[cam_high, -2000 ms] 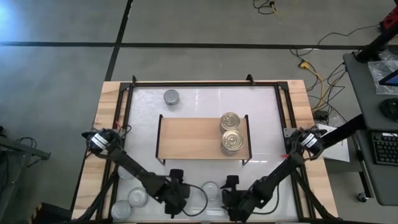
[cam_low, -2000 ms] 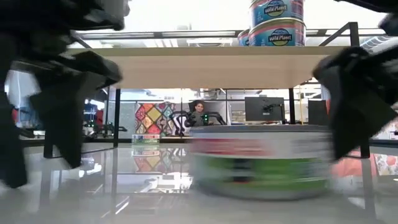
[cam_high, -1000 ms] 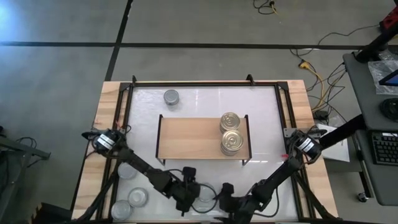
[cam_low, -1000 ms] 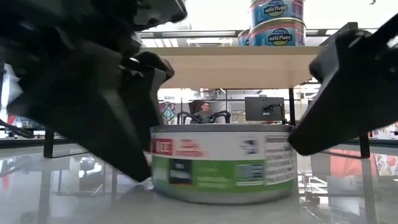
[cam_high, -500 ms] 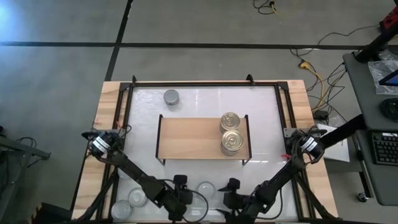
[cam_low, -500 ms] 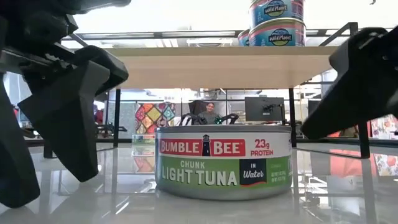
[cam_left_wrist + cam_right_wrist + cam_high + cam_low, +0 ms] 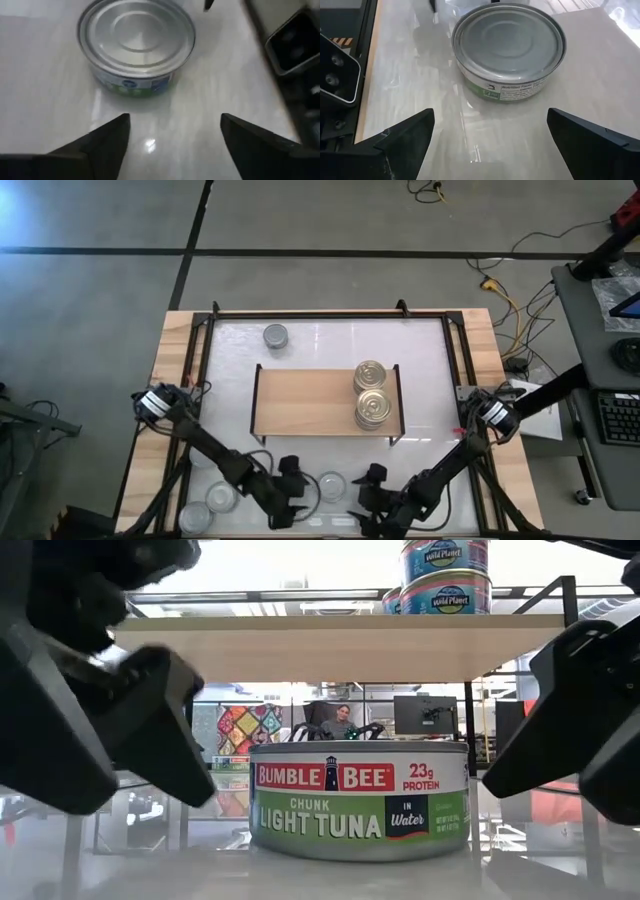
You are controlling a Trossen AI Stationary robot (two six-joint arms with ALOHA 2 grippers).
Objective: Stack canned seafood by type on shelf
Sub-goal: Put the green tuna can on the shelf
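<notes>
The worktop (image 7: pixel 430 340) is a white sheet in a wooden border, and the shelf (image 7: pixel 300 402) stands near its middle. At the shelf's 3 o'clock end sit two stacks of gold-topped tins (image 7: pixel 371 391), touching, one behind the other. A lone silver-topped tin (image 7: pixel 275 336) waits at 11 o'clock on the worktop, and two more silver tins (image 7: pixel 208 508) lie at 7 o'clock. The tuna tin (image 7: pixel 331 485) in play stands upright at 6 o'clock, between both arms. The left gripper (image 7: pixel 287 498) sits just beside it at its 9 o'clock, jaws released and holding nothing; the right gripper (image 7: pixel 366 498) sits at its 3 o'clock, jaws spread wide and empty

Risk, as I judge it: with both arms crowding one tin, they may collide, or a spread finger may shove the tin across the slick worktop
</notes>
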